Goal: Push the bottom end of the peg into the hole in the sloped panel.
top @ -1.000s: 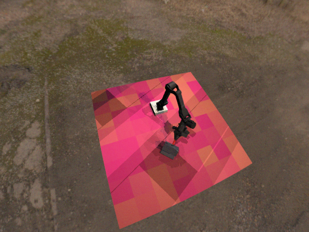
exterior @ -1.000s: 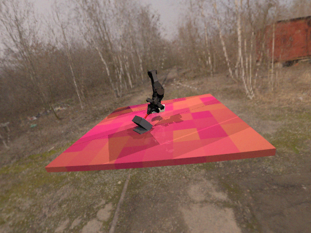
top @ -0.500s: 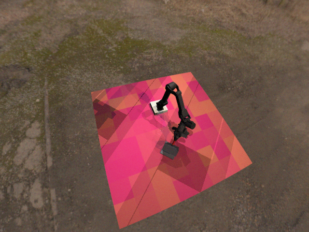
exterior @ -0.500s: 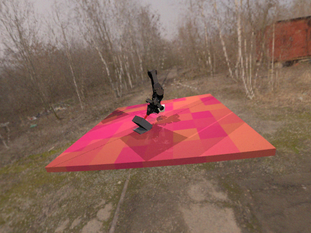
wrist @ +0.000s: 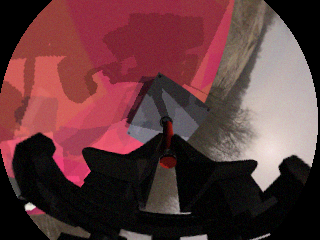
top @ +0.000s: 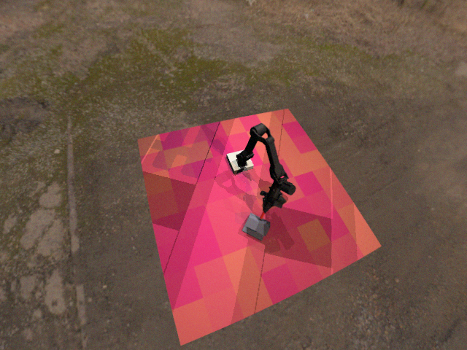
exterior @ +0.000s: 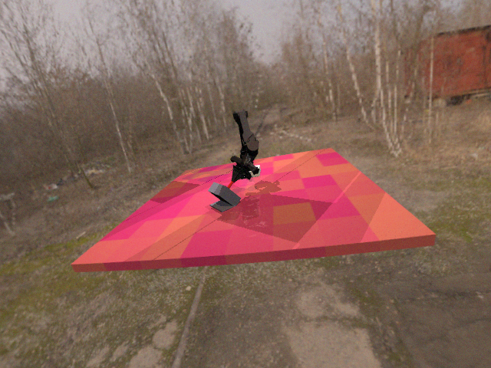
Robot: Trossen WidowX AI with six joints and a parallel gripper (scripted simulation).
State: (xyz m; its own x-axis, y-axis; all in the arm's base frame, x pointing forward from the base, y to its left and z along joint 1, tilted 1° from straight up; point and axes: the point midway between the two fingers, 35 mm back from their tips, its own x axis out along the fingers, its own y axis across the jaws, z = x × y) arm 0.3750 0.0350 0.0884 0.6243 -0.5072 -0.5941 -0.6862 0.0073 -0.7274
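Note:
The red round peg (top: 263,216) (exterior: 229,185) (wrist: 168,134) is tilted, held between the fingers of my gripper (top: 265,210) (exterior: 232,181) (wrist: 167,136), which is shut on it. The grey sloped panel (top: 257,222) (exterior: 225,195) (wrist: 145,117) stands on the table just beyond the fingertips. In the wrist view the peg's far end meets the dark round hole in the panel's face. The peg covers most of the hole, and how deep the end sits cannot be told. The fingers are off the face, with a length of red peg showing between.
The patterned pink and orange table (top: 211,312) (exterior: 301,238) carries the panel and the arm's white base (top: 232,157) (exterior: 257,170). The arm arches from the base to the panel. Dark shadows lie across the table beside the panel.

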